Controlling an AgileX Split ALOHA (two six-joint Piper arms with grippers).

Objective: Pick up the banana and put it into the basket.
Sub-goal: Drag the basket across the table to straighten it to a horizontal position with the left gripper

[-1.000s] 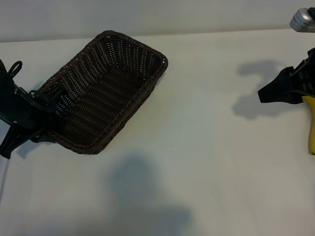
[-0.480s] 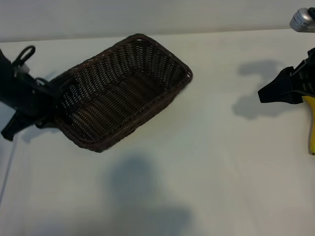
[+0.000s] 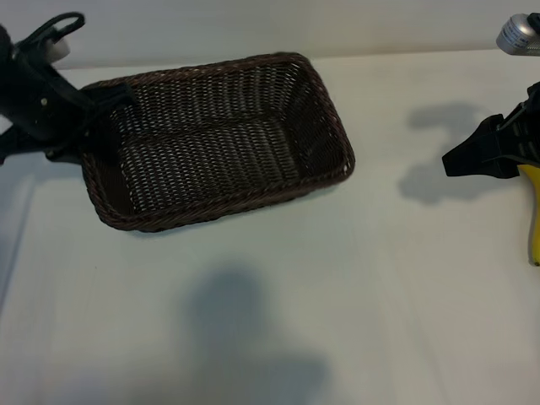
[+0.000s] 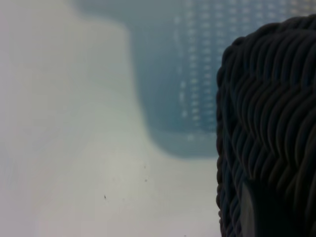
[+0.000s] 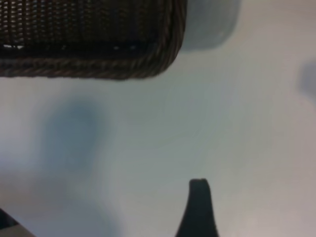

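The dark brown woven basket [image 3: 228, 202] is held up above the left half of the table, its long side nearly parallel to the front edge. My left gripper [image 3: 97, 135] is shut on the rim of its left short end. In the left wrist view the braided rim [image 4: 266, 123] fills one side, with one finger [image 4: 248, 212] pressed on it. At the far right edge a piece of the yellow banana [image 3: 534, 221] shows on the table. My right gripper [image 3: 472, 159] hovers open just above its upper end, holding nothing. The right wrist view shows one fingertip [image 5: 198, 197] over bare table and a basket corner [image 5: 148, 64] beyond.
The silver round object [image 3: 519, 34] at the back right is the right arm's wrist camera. The white table [image 3: 278, 321] stretches between basket and banana, with arm shadows on it. The table's back edge runs just behind the basket.
The left gripper has swung the basket clockwise and carried it right and back, from a diagonal lie to nearly square with the table. The right arm and banana have not moved.
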